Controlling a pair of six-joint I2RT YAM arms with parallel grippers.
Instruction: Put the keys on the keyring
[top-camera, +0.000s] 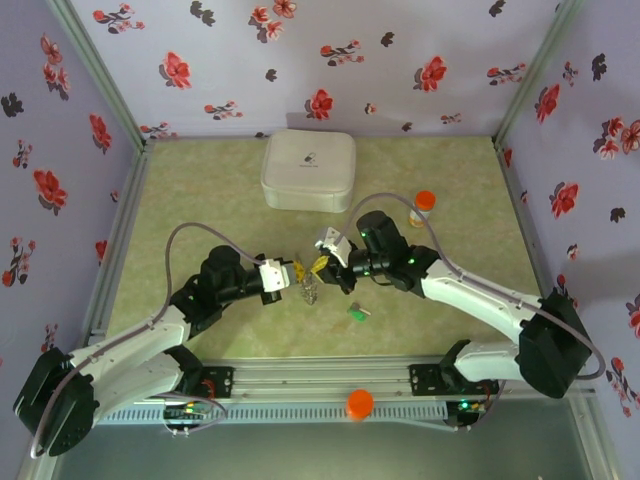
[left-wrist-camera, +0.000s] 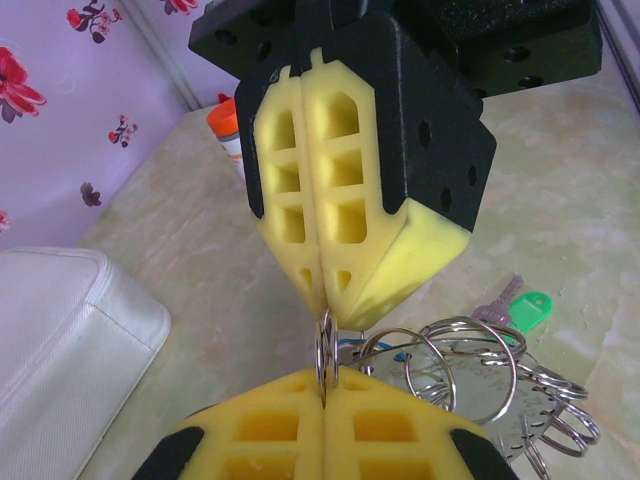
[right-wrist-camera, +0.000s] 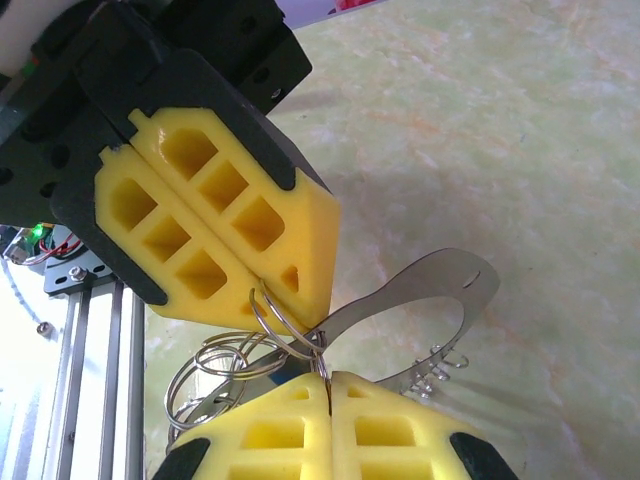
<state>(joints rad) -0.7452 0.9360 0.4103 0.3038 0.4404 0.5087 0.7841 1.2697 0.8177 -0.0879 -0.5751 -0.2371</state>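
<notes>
Gleaming silver keyring (left-wrist-camera: 452, 372) — several thin interlinked loops.

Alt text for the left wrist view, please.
The left gripper, from below, and the right gripper, from above, face tip to tip, both shut on a bunch of silver rings, the keyring. A green-headed key lies on the table behind it; a white case sits at left.
</notes>
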